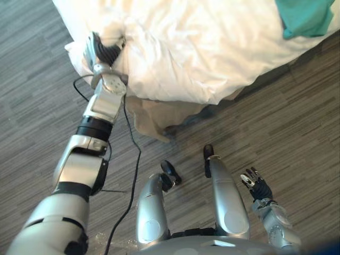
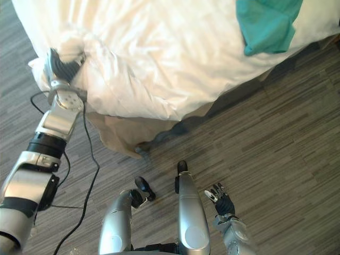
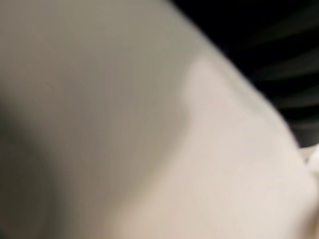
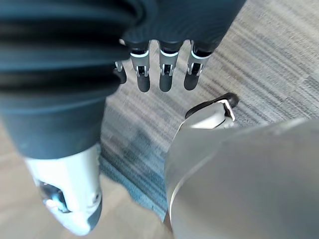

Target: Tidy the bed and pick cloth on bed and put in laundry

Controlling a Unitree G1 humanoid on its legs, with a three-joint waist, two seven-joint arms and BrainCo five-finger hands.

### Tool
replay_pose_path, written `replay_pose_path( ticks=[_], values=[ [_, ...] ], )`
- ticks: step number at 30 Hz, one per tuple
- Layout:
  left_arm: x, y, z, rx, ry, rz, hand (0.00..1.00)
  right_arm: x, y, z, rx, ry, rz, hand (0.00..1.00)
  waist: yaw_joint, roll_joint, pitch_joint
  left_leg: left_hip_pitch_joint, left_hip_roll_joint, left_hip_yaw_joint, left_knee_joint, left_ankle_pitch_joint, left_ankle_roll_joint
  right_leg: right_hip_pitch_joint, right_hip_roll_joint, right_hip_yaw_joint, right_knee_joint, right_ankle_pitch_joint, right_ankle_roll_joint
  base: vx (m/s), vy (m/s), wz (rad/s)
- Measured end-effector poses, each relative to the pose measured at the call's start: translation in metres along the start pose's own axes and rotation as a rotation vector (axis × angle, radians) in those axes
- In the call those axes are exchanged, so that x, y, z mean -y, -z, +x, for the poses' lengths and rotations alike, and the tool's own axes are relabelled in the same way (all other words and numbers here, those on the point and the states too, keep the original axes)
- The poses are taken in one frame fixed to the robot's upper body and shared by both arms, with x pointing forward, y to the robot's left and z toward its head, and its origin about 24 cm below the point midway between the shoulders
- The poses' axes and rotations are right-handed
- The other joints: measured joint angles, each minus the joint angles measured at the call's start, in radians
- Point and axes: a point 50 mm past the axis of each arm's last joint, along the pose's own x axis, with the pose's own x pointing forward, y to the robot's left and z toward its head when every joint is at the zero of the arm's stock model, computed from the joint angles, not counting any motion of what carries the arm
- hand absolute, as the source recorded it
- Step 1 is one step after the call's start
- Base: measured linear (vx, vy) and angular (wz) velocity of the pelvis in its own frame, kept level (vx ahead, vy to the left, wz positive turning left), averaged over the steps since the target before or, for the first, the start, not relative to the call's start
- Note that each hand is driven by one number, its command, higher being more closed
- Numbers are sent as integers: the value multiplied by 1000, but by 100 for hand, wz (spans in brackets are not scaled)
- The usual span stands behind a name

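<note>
At the near corner of the white duvet (image 1: 202,48), my left hand (image 1: 106,51) is sunk into a bunched fold, with the cloth heaped over and around it. The left wrist view gives me nothing but pale fabric up close, so I cannot tell whether that hand really has a hold or is only pressed in. My right hand (image 1: 257,183) hangs low at the robot's side over the grey wood floor (image 1: 297,122), its fingers (image 4: 143,74) straight, slightly apart, and holding nothing. The teal cloth (image 2: 268,24) lies on top of the duvet, well away from both hands. I judge we are in the tidying half of the job, working this rumpled corner, where the duvet sags over the edge and a beige skirt (image 1: 154,117) hangs out beneath it. The pickup has not begun. Next I would want a confirmed hold on the corner, then a pull outward and flat to take out the bunching. After that the robot needs to step along the side so a hand can reach the teal cloth.
</note>
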Motion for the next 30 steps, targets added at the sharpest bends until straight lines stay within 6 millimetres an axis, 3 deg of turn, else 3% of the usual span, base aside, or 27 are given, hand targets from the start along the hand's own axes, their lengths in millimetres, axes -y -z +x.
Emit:
replay_pose_path(
  ticks=[2,4,5,6,8,10,11,13,18,25,30],
  values=[
    [9,4,-12,45,86,-14,100,1,5,-1,-35,21,3,0,11,-2,-24,16,-11,-6,-35,19,1,22,-9,-19,-22,0,0,50,-39,29],
    [24,24,-34,40,200,-2,100,4,11,-4,-75,52,8,0,28,-4,-68,50,-28,-15,-86,43,-4,59,-17,-37,-51,0,1,112,-34,30],
    [30,44,-51,2,262,-11,100,5,16,-6,-103,66,9,0,25,-3,-97,79,-41,-30,-124,58,-8,94,-22,-56,-76,-1,1,155,-32,34],
    [33,58,-65,-29,305,-14,0,6,21,-7,-133,81,8,0,23,-4,-121,101,-49,-40,-154,70,-10,122,-23,-67,-100,0,2,170,-34,38],
    [36,83,-91,-92,369,-13,0,10,31,-9,-192,105,10,0,23,2,-162,133,-59,-62,-195,91,-16,171,-23,-93,-149,3,6,190,-37,37],
    [37,121,-131,-235,428,-37,0,18,50,-14,-298,151,19,0,21,14,-214,192,-64,-96,-249,108,-25,271,-15,-139,-234,16,8,211,-36,40],
    [37,129,-142,-274,434,-47,0,20,54,-16,-325,162,21,0,22,18,-226,209,-64,-106,-261,110,-28,297,-9,-145,-257,21,10,181,-9,30],
    [41,154,-183,-398,484,-69,0,28,71,-24,-417,210,31,0,27,30,-278,266,-64,-128,-304,116,-33,393,5,-175,-350,47,12,175,11,27],
    [56,186,-252,-618,556,-45,0,41,91,-37,-497,245,46,0,29,41,-340,326,-79,-154,-349,127,-30,505,10,-196,-468,96,32,123,44,18],
    [54,226,-345,-959,641,31,0,53,114,-56,-593,322,125,0,33,18,-367,383,-91,-168,-370,140,-30,593,9,-195,-551,149,51,47,30,2],
    [44,238,-384,-1133,692,72,0,53,127,-65,-620,413,222,0,57,0,-389,403,-98,-169,-403,186,-29,607,9,-195,-574,190,52,-17,-1,-2]
  ],
)
